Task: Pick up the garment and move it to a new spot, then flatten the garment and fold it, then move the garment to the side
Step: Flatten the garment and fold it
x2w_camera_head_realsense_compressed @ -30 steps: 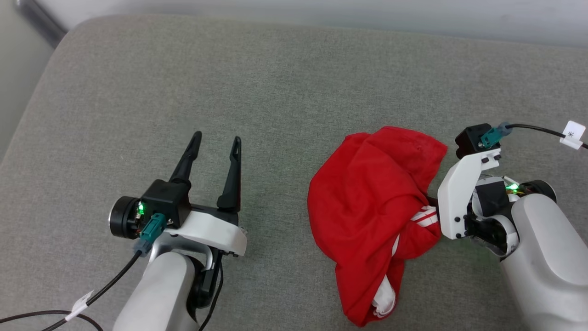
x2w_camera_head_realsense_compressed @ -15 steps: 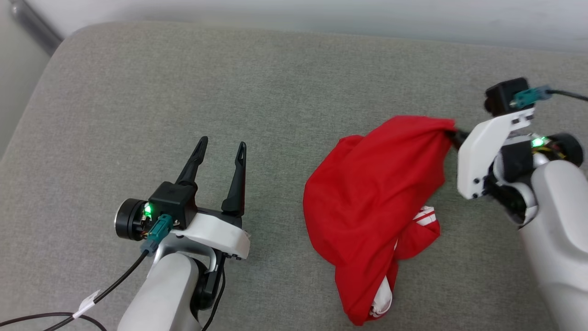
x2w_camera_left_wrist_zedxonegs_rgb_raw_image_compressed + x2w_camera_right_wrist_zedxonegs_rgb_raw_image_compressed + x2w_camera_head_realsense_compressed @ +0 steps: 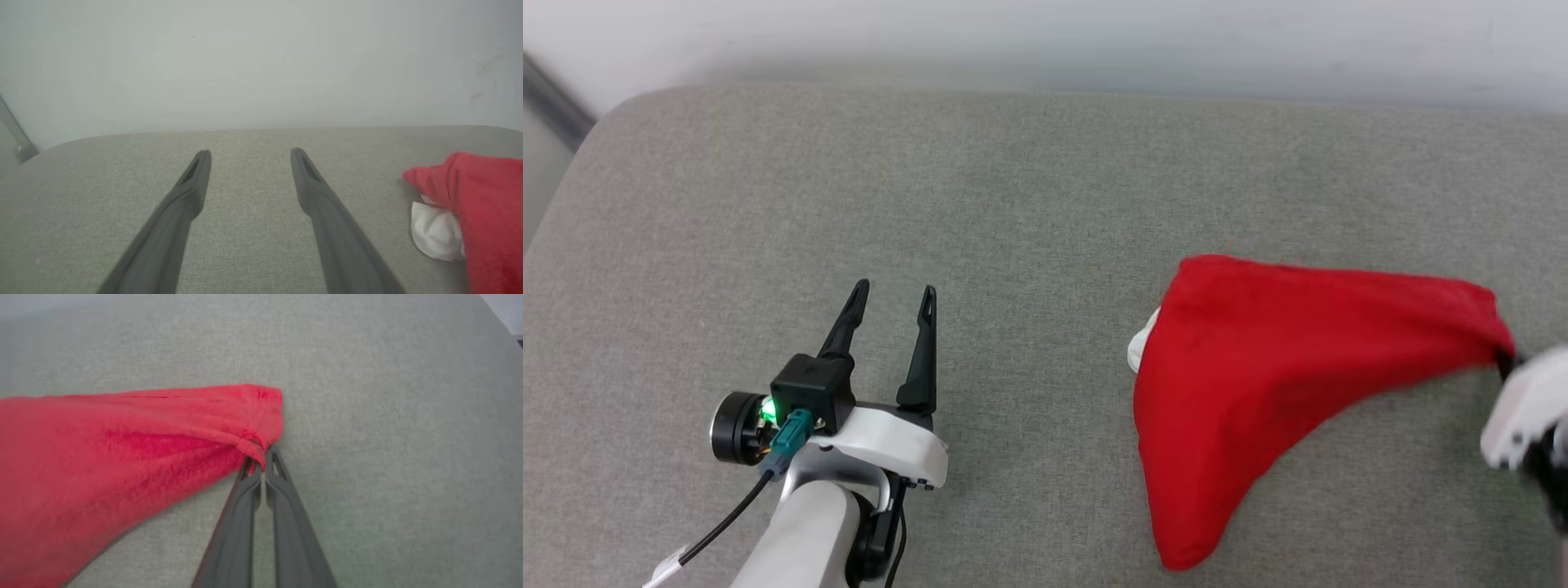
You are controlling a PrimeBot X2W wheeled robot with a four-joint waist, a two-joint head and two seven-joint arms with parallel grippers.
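Grey upholstered cushion (image 3: 1013, 204) carries everything. At lower left of the head view, the left claw (image 3: 894, 289) hovers spread and empty. Right of centre, the red T-shirt (image 3: 1258, 351) stretches toward the right edge, one corner pinched in the right claw (image 3: 261, 463).

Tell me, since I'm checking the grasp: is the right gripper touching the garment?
Touching. The right wrist view shows the right gripper shut on a bunched edge of the garment.
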